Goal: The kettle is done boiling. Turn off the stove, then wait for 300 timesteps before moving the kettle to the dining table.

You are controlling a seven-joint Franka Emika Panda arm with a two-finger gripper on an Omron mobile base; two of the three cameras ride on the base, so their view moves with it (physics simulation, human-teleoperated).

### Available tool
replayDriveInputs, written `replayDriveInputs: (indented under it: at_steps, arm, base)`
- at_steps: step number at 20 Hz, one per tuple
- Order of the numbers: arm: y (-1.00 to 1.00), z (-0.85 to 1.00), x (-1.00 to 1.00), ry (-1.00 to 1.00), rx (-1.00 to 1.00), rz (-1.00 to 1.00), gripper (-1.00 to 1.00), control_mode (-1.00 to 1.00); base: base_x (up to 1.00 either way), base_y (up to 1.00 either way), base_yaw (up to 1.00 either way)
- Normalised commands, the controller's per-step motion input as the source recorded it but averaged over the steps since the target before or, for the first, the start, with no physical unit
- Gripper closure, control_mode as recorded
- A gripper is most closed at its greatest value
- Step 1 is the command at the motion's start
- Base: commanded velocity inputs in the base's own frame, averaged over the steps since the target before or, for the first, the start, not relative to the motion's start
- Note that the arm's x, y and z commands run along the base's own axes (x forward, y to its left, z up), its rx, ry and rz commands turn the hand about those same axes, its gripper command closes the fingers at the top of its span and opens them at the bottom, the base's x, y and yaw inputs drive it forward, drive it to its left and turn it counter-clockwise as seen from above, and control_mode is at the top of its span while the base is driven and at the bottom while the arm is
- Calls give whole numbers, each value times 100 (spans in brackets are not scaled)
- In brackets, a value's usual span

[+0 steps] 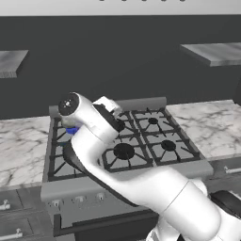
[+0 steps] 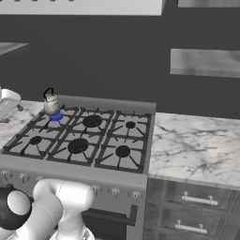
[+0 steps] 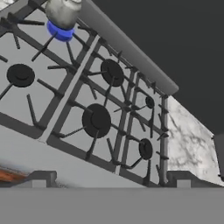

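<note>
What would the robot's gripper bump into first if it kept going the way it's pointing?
Probably the stove. The hand view looks down across its black grates, around the middle burners. The kettle sits off in a far corner, out of that line. Depth is hard to judge.

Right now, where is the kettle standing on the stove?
In the right base view, the kettle stands on the back-left burner of the stove, over a blue flame, close to the rear ledge.
</note>
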Motion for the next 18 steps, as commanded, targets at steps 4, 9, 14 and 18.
replayDriveInputs:
  at_steps: [4,9,14,18]
  arm:
    - [50,-10,-48,0,-13,2,-100,-100]
    - [32,-20,-49,0,-12,1,-100,-100]
    - [11,-17,-48,-2,-16,6,-100,-100]
    - [6,-8,-39,0,-15,8,-100,-100]
  base:
    - [0,0,0]
    - [0,0,0]
    - [0,0,0]
    - [0,0,0]
